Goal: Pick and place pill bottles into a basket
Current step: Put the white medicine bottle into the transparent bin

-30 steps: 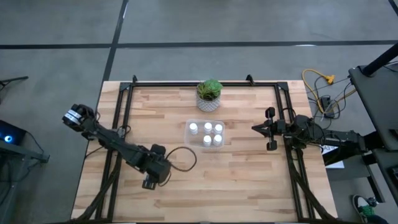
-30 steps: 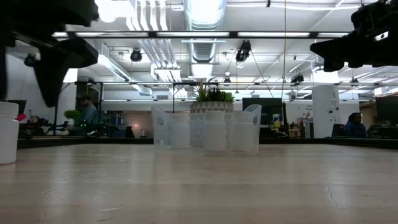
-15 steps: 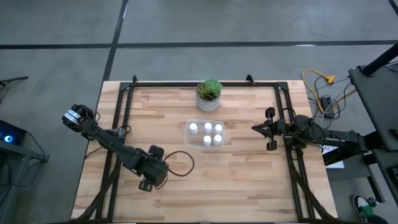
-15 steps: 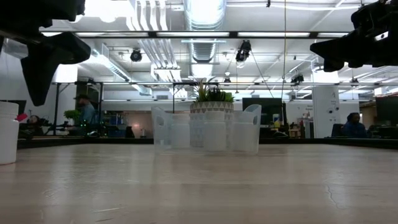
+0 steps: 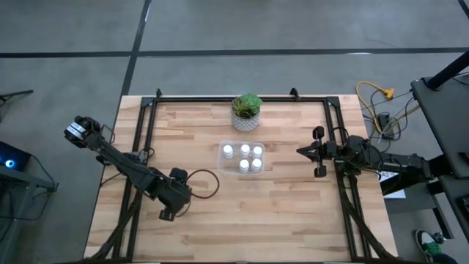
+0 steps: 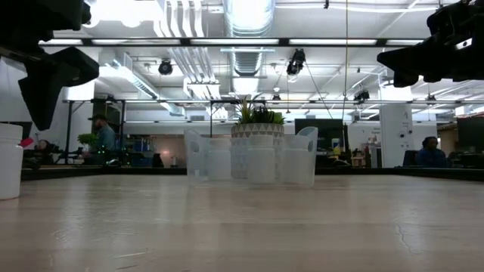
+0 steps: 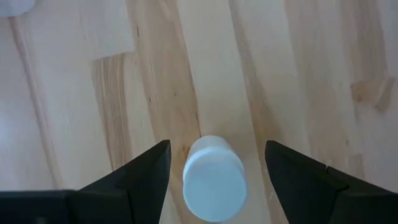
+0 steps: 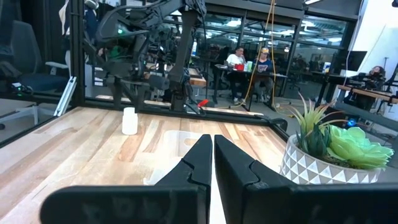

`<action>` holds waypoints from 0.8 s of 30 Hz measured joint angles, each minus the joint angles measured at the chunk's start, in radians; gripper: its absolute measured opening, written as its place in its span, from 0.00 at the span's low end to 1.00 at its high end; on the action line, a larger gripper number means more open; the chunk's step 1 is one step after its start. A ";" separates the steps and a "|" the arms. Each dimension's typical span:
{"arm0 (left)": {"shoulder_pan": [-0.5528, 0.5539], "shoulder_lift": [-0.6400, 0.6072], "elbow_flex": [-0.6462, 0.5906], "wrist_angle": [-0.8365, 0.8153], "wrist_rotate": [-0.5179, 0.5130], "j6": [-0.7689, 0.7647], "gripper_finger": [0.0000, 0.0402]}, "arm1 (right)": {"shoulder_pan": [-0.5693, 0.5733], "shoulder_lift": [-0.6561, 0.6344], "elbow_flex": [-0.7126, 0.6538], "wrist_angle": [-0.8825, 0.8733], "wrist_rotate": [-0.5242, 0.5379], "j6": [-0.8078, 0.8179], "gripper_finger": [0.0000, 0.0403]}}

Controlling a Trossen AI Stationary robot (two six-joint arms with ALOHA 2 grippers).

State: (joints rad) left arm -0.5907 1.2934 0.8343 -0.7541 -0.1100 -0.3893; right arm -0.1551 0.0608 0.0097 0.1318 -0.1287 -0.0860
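My left gripper (image 5: 172, 202) hangs open over the table's near left part, pointing down. In the left wrist view its fingers (image 7: 217, 149) stand on either side of one upright white pill bottle (image 7: 214, 177) without touching it. That bottle stands on the table and is hidden under the gripper in the high view. It also shows in the right wrist view (image 8: 129, 120). The clear tray (image 5: 222, 158) in the middle holds several bottles (image 5: 245, 150). My right gripper (image 5: 299, 152) waits shut and empty to the tray's right, above the table.
A white pot with a green plant (image 5: 247, 111) stands just behind the tray. A black frame (image 5: 139, 132) runs along the table's left, far and right sides. A round white thing (image 7: 12, 5) shows at the corner of the left wrist view. Bare wood lies in front of the tray.
My left gripper has gone toward the table's left edge, staying open and pointing down. The tray, its bottles and my right gripper have kept still.
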 joint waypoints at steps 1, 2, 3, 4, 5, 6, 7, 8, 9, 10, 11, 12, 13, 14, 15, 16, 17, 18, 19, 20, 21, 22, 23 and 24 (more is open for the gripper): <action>0.000 -0.009 -0.005 0.009 0.000 -0.004 0.60 | 0.000 0.000 0.000 0.000 0.000 0.000 0.02; 0.000 -0.017 -0.008 0.013 -0.001 -0.006 0.60 | 0.000 0.000 0.000 0.000 0.000 0.000 0.02; 0.000 -0.021 -0.012 0.013 -0.001 -0.014 0.60 | 0.000 0.000 0.000 0.000 0.000 0.000 0.02; 0.000 -0.022 -0.018 0.012 -0.001 -0.021 0.60 | 0.000 0.000 0.000 0.000 0.000 0.000 0.02; 0.000 -0.021 -0.026 0.011 0.000 -0.023 0.60 | 0.000 0.000 0.000 0.000 0.000 0.000 0.02; 0.000 -0.021 -0.032 0.010 0.000 -0.025 0.60 | 0.000 0.000 0.000 0.000 0.000 0.000 0.02; 0.000 -0.021 -0.038 0.012 0.000 -0.026 0.60 | 0.000 0.000 0.000 0.000 0.000 0.000 0.02; 0.000 -0.020 -0.044 0.013 0.000 -0.031 0.60 | 0.000 0.000 0.000 0.000 0.000 0.000 0.02; 0.000 -0.016 -0.049 0.014 0.000 -0.034 0.60 | 0.000 0.000 0.000 0.000 0.000 0.000 0.02; 0.000 -0.012 -0.054 0.011 0.000 -0.044 0.60 | 0.000 0.000 0.000 0.000 0.000 0.000 0.02; 0.000 -0.008 -0.054 0.010 0.000 -0.049 0.60 | 0.000 0.000 0.000 0.000 0.000 0.000 0.02; 0.000 -0.005 -0.054 0.014 0.000 -0.050 0.60 | 0.000 0.000 0.000 0.000 -0.001 0.000 0.02; 0.000 -0.003 -0.053 0.015 0.000 -0.051 0.60 | 0.000 0.000 0.000 0.000 -0.001 0.000 0.02; 0.000 0.000 -0.053 0.014 0.000 -0.052 0.60 | 0.000 0.000 0.000 0.000 -0.001 0.000 0.02; 0.000 0.002 -0.053 0.014 0.000 -0.053 0.60 | 0.000 0.000 0.000 0.000 -0.001 0.000 0.02; 0.000 0.004 -0.053 0.014 0.000 -0.054 0.60 | 0.000 0.000 0.000 0.000 -0.001 0.000 0.02; 0.000 0.004 -0.053 0.014 0.000 -0.054 0.60 | 0.000 0.000 0.000 0.000 -0.001 0.000 0.02; 0.000 0.005 -0.053 0.014 0.000 -0.054 0.60 | 0.000 0.000 0.000 0.000 -0.001 0.000 0.02; 0.000 0.006 -0.053 0.014 0.000 -0.054 0.60 | 0.000 0.000 0.000 0.000 -0.001 0.000 0.02; 0.000 0.008 -0.053 0.014 0.000 -0.054 0.60 | 0.000 0.000 0.000 0.000 -0.002 0.000 0.02; 0.000 0.009 -0.053 0.013 0.000 -0.054 0.60 | 0.000 0.000 0.000 0.000 -0.002 0.000 0.02; 0.000 0.009 -0.053 0.014 0.000 -0.055 0.60 | 0.000 0.000 0.000 0.000 -0.002 0.000 0.02; 0.000 0.009 -0.053 0.014 0.000 -0.058 0.60 | 0.000 0.000 0.000 0.000 -0.002 0.000 0.02; 0.000 0.009 -0.053 0.014 0.000 -0.063 0.60 | 0.000 0.000 0.000 0.000 -0.002 0.000 0.02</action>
State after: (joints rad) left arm -0.5911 1.3025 0.7815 -0.7406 -0.1101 -0.4521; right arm -0.1551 0.0606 0.0095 0.1315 -0.1303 -0.0860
